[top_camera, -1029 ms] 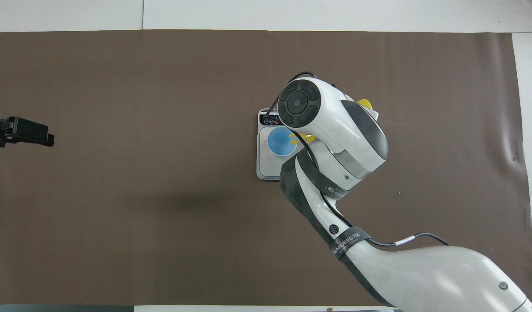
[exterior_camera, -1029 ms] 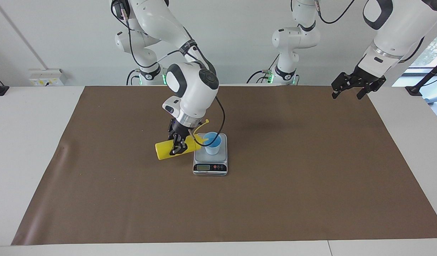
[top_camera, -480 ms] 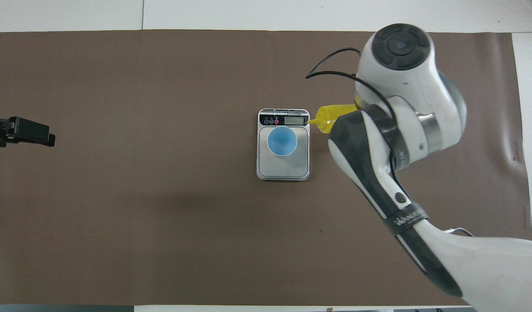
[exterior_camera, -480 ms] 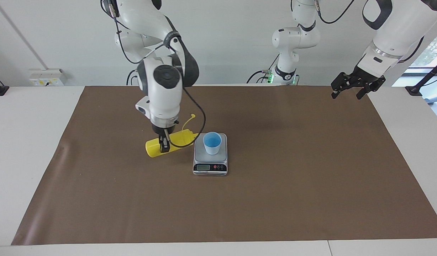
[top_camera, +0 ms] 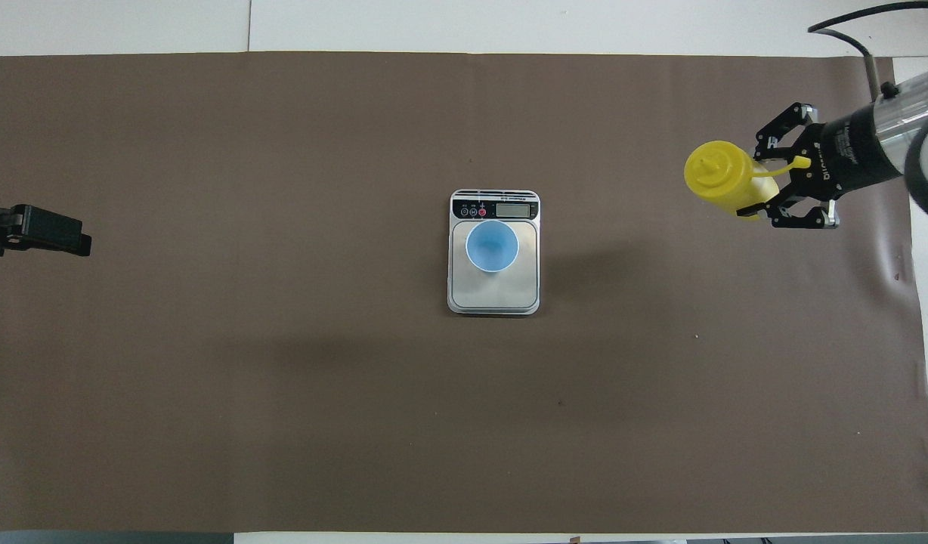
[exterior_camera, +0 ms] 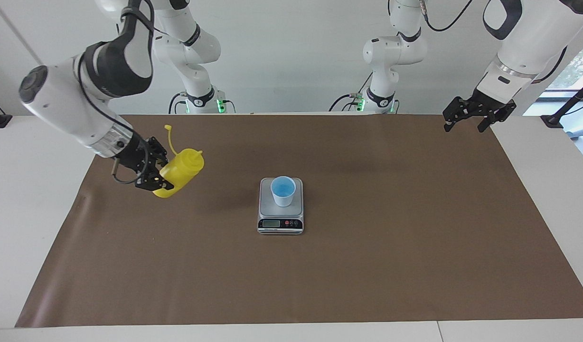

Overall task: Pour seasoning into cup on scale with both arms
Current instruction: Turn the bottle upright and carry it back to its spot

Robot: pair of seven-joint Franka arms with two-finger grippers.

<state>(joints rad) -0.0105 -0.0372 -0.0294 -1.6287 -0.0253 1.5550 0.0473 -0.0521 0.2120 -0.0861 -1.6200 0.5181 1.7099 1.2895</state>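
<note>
The cup (exterior_camera: 283, 190) stands on the scale (exterior_camera: 280, 219), mid-mat (exterior_camera: 415, 237).

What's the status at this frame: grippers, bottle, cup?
Right gripper shut on yellow squeeze bottle, tilted, toward the right arm's end of the brown mat. Left gripper waits at the other end. Blue paper cup upright on scale. Nothing in the way.

Mat (exterior_camera: 367, 266) (top_camera: 283, 415): brown sheet covering most of the frame, edges wrinkled.
Table (exterior_camera: 30, 199) (top_camera: 509, 23): white surface showing around the sheet.
Socket box (exterior_camera: 61, 103): white, upper left of the facing view, at the wall.
Wall (exterior_camera: 296, 57): plain white, top of the facing view.
</note>
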